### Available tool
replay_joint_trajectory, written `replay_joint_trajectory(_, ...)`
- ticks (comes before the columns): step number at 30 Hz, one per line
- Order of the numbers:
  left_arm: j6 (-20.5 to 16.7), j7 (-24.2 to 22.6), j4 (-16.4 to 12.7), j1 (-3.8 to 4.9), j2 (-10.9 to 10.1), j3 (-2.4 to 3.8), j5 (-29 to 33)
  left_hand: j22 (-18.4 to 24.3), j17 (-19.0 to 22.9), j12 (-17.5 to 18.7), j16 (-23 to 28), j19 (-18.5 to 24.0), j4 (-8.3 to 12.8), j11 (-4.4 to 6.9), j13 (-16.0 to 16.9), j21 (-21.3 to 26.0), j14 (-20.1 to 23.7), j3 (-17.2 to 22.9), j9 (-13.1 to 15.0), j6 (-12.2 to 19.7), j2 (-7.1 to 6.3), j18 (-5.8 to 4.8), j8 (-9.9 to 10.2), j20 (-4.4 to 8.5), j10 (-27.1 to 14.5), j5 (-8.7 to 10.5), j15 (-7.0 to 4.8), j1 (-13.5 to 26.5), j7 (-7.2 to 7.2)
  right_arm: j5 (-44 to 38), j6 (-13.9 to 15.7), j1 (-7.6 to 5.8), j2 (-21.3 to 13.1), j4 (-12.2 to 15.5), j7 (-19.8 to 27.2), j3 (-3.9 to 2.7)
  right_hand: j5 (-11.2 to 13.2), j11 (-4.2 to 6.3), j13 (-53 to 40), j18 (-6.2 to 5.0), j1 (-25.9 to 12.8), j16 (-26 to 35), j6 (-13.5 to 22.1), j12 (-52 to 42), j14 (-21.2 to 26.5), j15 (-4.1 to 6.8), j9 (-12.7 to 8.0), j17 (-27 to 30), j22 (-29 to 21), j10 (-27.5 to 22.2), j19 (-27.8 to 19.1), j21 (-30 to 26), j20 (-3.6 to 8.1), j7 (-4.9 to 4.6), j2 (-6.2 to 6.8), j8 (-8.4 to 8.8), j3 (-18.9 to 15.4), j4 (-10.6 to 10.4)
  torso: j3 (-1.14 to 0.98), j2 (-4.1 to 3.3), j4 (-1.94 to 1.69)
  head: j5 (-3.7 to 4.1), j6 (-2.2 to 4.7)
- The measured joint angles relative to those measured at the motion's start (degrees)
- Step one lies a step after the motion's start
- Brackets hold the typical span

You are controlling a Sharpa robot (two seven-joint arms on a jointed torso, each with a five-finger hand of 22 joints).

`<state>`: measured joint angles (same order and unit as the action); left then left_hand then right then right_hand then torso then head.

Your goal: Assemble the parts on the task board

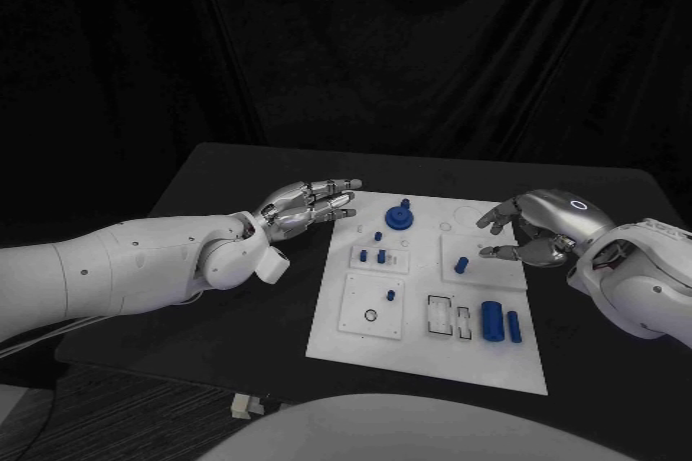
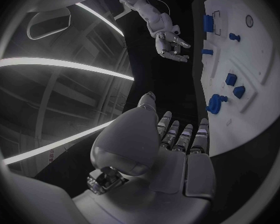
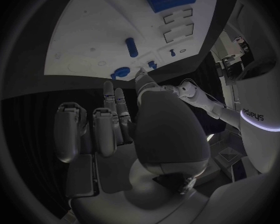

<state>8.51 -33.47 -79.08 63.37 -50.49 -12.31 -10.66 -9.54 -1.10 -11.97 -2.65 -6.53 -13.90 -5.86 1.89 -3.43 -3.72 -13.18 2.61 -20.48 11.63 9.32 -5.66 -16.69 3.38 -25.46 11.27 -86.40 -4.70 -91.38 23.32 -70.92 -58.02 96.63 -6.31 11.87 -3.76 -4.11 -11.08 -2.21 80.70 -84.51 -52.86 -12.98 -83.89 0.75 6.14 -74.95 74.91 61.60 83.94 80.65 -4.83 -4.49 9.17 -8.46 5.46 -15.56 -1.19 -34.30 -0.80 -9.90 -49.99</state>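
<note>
While the white task board [image 1: 378,341] is lying at the centre of the head view on the black tabletop [image 1: 231,321], its blue parts are sitting scattered: a round knobbed piece [image 1: 398,217] near the top edge, a large cylinder [image 1: 492,320] at lower right. The right hand [image 1: 531,228] is hovering over the board's upper right, fingers [image 1: 498,252] loosely curled and holding nothing. The left hand [image 1: 306,207] is waiting off the upper left corner, fingers spread, empty. A good grasp likely means descending squarely over one piece.

A black curtain [image 1: 433,61] hangs in folds behind the black table [image 1: 231,311]; long light strips [image 2: 65,64] glow overhead.
</note>
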Motion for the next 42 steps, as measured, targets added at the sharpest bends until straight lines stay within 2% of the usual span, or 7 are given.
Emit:
replay_joint_trajectory(6,-0.18,-0.41,-0.01,0.00,-0.02,0.00,0.00,-0.06,-0.05,0.00,0.00,0.00,0.00,0.00,0.00,0.00,-0.21,0.00,0.00,0.00,0.00,-0.01,0.00,0.00,0.00,0.00,-0.21,0.00,0.00,-0.69,-0.37,2.20,1.21,-2.51,-0.37,-0.01,0.17,0.00,0.17,0.00,0.42,0.21,0.00,0.00,0.00,0.00,-0.19,0.00,0.00,-0.41,0.20,-0.20,-0.20,0.00,0.01,0.09,0.00,0.00,-0.01,-0.01,0.00,0.18,0.00)
replay_joint_trajectory(14,-0.25,-0.65,0.02,0.00,-0.05,0.00,0.00,-0.05,-0.05,0.00,0.00,0.00,0.00,0.00,-0.01,-0.23,-0.21,0.00,0.00,0.00,0.00,0.00,0.00,0.00,0.00,0.00,-0.21,0.00,0.00,-1.04,-1.26,3.78,3.53,-4.67,-0.20,0.00,0.70,-0.20,0.30,-0.01,-0.35,0.44,0.01,0.00,0.00,0.00,-0.44,0.75,-0.01,-0.61,0.20,-0.48,-0.20,-0.01,0.78,0.38,-0.87,-0.88,-0.01,-0.01,0.00,0.08,0.00)
replay_joint_trajectory(17,-0.27,-0.68,0.02,0.00,-0.05,0.00,0.00,-0.05,-0.04,0.00,0.00,0.00,0.00,0.01,-0.01,-0.23,-0.21,0.00,0.00,0.00,0.00,0.00,0.00,0.00,0.00,-0.03,-0.21,0.00,0.00,-1.10,-1.51,3.99,4.19,-5.18,-0.06,0.00,0.53,-0.01,0.37,-0.01,0.48,0.67,-1.03,-0.01,0.00,0.00,-0.33,1.03,-0.01,-0.87,0.20,-0.71,-0.20,-1.15,0.83,0.15,-0.73,-0.73,-0.01,-0.01,0.00,0.16,0.00)
replay_joint_trajectory(28,-0.51,-1.09,-0.09,0.00,-0.10,0.00,0.00,1.26,0.06,0.00,0.00,0.44,0.00,0.01,-0.02,0.15,0.33,0.00,0.01,0.00,0.00,-0.01,-0.34,0.02,-0.01,-0.23,-0.74,0.00,0.00,-0.97,-2.79,5.03,6.96,-7.19,0.87,-0.02,-7.79,-0.18,0.28,-0.02,4.04,1.52,-1.12,-2.06,0.00,0.00,0.39,2.86,0.01,-2.47,0.20,-2.48,-0.20,-2.05,0.02,0.14,0.50,0.16,-0.01,0.00,0.00,0.00,0.00)
replay_joint_trajectory(30,-0.56,-1.14,-0.11,0.00,-0.14,0.00,0.00,1.26,0.05,0.00,0.00,0.44,0.00,0.01,-0.02,0.15,0.32,0.01,0.01,0.00,0.00,0.00,-0.34,0.02,-0.01,-0.22,-0.74,0.00,-0.01,-0.90,-2.97,5.14,7.27,-7.43,1.04,-0.02,-11.33,-0.19,0.05,-0.01,4.73,1.52,-1.70,-2.95,0.00,0.00,0.83,3.03,0.04,-2.47,0.20,-2.48,-0.19,-2.62,0.25,-0.59,1.13,0.13,-0.01,0.00,0.00,-0.02,0.00)
replay_joint_trajectory(34,-0.59,-1.21,-0.14,0.00,-0.19,0.00,0.00,1.16,0.05,0.00,0.00,0.44,-0.01,0.01,-0.02,0.15,0.32,0.01,0.01,0.00,0.00,-0.01,-0.34,0.02,-0.01,-0.22,-0.74,0.00,-0.01,-0.77,-3.33,5.24,7.73,-7.78,1.39,-0.01,-16.24,-0.07,-0.21,-0.02,5.65,1.78,-1.79,-4.11,0.00,0.00,1.41,3.46,0.04,-2.34,0.20,-2.95,-0.19,-2.71,0.56,-1.30,2.36,0.21,-0.01,0.00,0.01,-0.09,0.00)
replay_joint_trajectory(42,-0.65,-1.32,-0.15,0.00,-0.23,0.00,0.00,1.51,0.05,0.00,0.00,0.56,-0.01,0.01,-0.02,0.15,0.32,0.01,0.01,0.00,0.00,-0.01,-0.33,0.13,-0.01,-0.22,-0.74,0.00,-0.01,-0.60,-4.03,5.33,8.64,-8.35,2.08,-0.01,-20.34,-0.07,-0.40,-0.01,6.61,2.12,-2.03,-5.16,0.00,0.00,2.01,4.20,0.03,-2.34,0.20,-3.40,-0.19,-2.95,0.95,-1.91,4.37,0.40,-0.02,0.00,0.00,0.05,0.00)
